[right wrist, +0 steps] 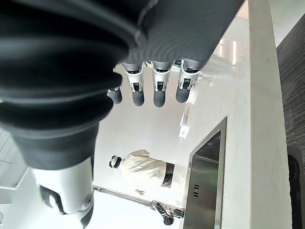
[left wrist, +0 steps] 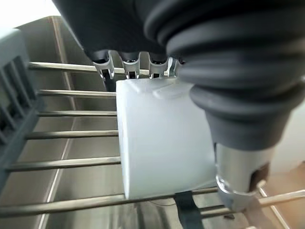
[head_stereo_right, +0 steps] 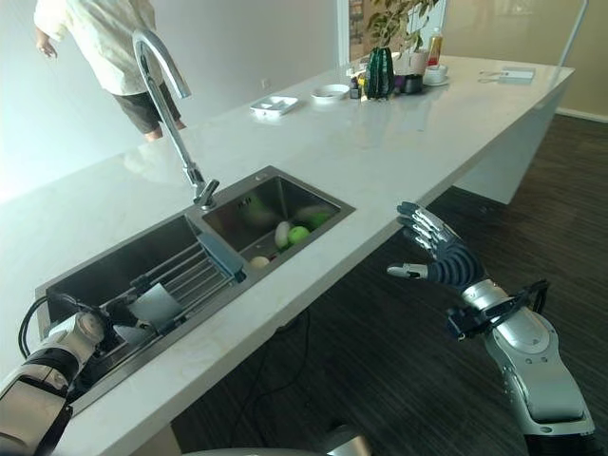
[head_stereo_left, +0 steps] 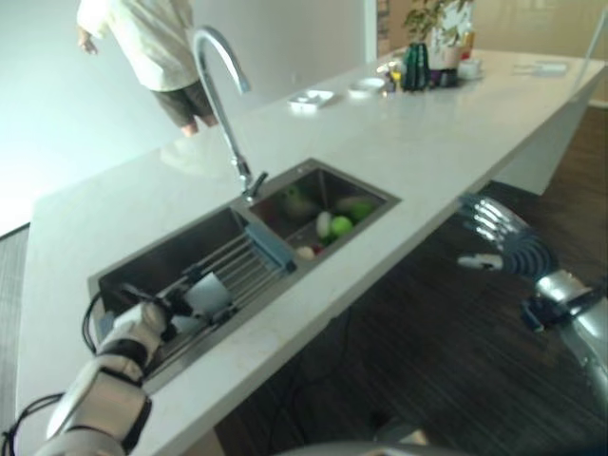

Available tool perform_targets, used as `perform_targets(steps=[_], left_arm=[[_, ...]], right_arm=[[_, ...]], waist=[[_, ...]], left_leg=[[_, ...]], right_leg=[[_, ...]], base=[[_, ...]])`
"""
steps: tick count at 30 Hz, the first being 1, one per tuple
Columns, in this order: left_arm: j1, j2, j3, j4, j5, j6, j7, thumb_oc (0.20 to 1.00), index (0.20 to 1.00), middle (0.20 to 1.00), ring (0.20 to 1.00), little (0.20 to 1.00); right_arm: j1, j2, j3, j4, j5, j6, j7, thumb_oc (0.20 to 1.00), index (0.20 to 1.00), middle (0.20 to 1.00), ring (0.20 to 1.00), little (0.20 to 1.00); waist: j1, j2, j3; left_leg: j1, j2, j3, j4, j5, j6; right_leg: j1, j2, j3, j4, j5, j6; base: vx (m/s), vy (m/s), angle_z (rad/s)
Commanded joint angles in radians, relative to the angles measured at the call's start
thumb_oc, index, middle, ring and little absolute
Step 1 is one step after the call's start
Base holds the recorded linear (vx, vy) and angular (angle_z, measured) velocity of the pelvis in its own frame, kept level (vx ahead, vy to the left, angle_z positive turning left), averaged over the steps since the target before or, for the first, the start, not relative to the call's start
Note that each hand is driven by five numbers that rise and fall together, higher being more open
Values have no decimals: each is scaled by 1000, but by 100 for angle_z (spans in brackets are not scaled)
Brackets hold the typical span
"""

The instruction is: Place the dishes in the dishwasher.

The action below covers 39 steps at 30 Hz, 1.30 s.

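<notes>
White translucent plastic cup (left wrist: 164, 138) sits within open left hand (head_stereo_left: 152, 323), fingers at its rim, thumb on the side, on steel-rod drying rack (head_stereo_left: 237, 271) in near steel sink basin (head_stereo_left: 166, 256), likely to be lifted out. Right hand (head_stereo_right: 439, 252) hangs off-counter, fingers spread, empty. Farther basin holds green fruit (head_stereo_left: 340, 225). Person (head_stereo_left: 157, 47) stands beyond.

At least 2 white cups (left wrist: 162, 143), 1 faucet (head_stereo_right: 171, 104), 2 sink basins (head_stereo_right: 275, 204), 1 person (head_stereo_left: 157, 47).
</notes>
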Motion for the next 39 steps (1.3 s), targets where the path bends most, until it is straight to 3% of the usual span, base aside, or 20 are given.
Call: perform_targets(steps=[1,39], left_arm=[[-53,38,11,35,18,-1,26,1000,1000,1000,1000,1000],[8,-4,42,121,-3,19,18,1000,1000,1000,1000,1000]], right_arm=[[-48,-46,-41,-45,27,-21,2,1000,1000,1000,1000,1000],[-44,-68,-54,-50,23,2,12,1000,1000,1000,1000,1000]], waist=[[8,12,8],[-4,16,11]], left_leg=[[8,-19,-74,9,-22,29],[13,-19,-56,9,-19,25]], right_leg=[[50,11,-19,14,-60,51],[49,14,-12,16,-63,48]], base=[[0,0,0],[4,-1,-2]])
